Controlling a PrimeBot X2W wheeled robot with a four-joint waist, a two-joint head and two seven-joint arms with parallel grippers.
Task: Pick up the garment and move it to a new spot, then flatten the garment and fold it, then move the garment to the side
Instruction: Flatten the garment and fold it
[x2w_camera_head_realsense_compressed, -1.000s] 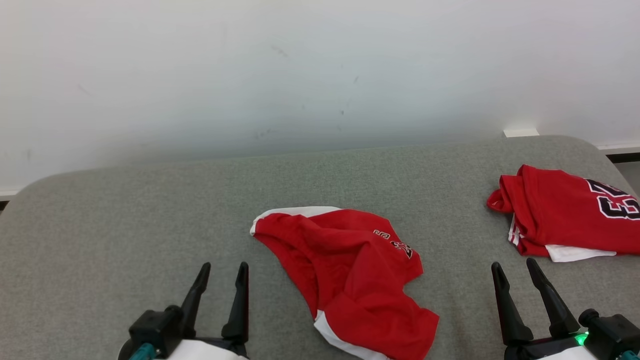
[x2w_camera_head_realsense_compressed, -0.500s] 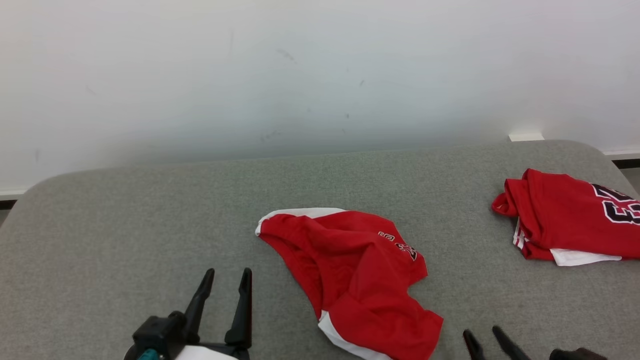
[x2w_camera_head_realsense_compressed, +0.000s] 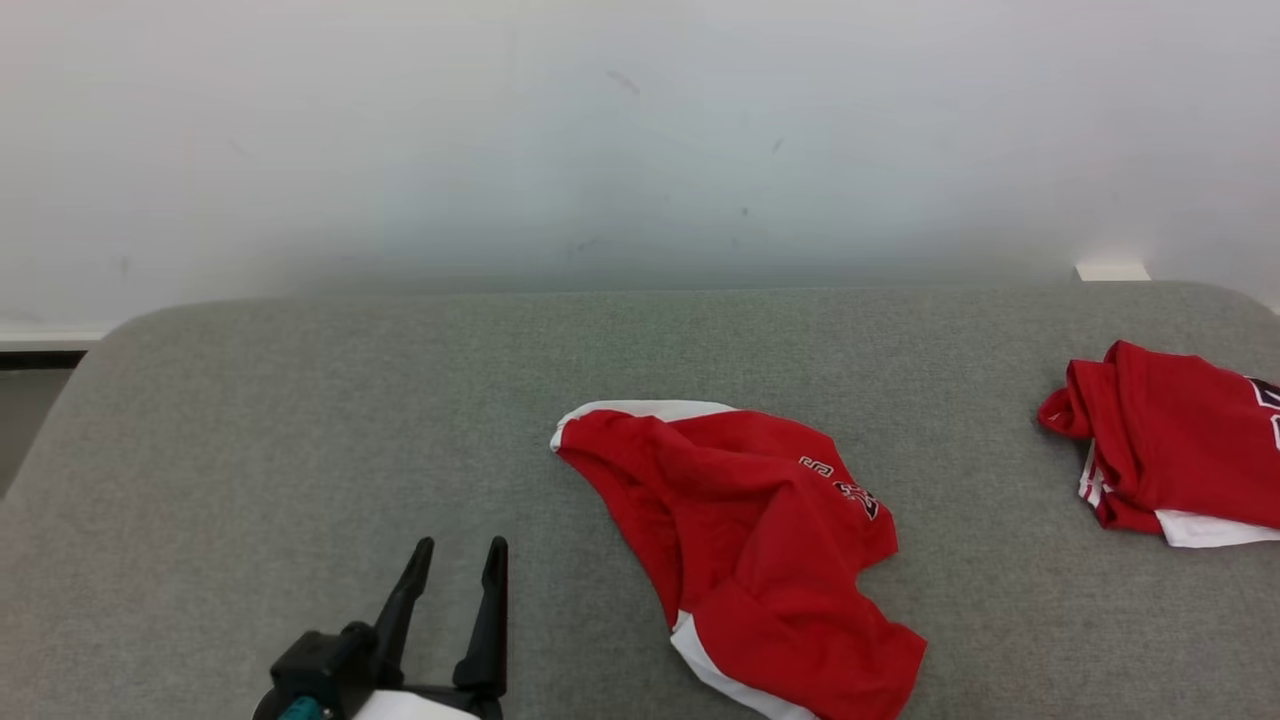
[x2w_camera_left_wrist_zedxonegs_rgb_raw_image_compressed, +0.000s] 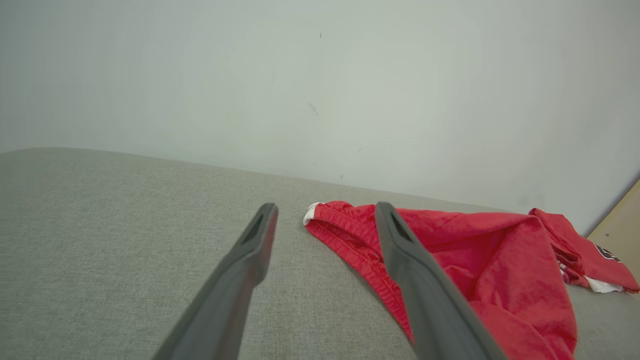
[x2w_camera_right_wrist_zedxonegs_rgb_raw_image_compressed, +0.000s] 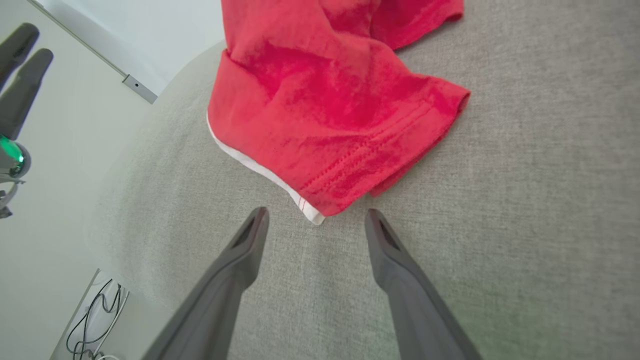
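Left gripper (x2w_camera_head_realsense_compressed: 461, 548), at the lower left of the head view, stands with its two dark fingers (x2w_camera_head_realsense_compressed: 490, 610) spread wide and holds nothing, clear of the cloth. Just right of it, in the lower middle, the crumpled red fabric garment with white trim (x2w_camera_head_realsense_compressed: 760, 540) lies bunched on the grey fabric-covered worktop (x2w_camera_head_realsense_compressed: 300, 400). In the right wrist view the right gripper (x2w_camera_right_wrist_zedxonegs_rgb_raw_image_compressed: 316, 214) is equally wide and empty, its tips just short of the white-edged hem corner (x2w_camera_right_wrist_zedxonegs_rgb_raw_image_compressed: 310, 216). Closing there would likely catch only one loose layer, so the cloth may slip out or lift as a twisted bundle that resists flattening. At the far right lies a second red garment with dark numerals (x2w_camera_head_realsense_compressed: 1170, 440); carrying the first toward it could tangle the two.
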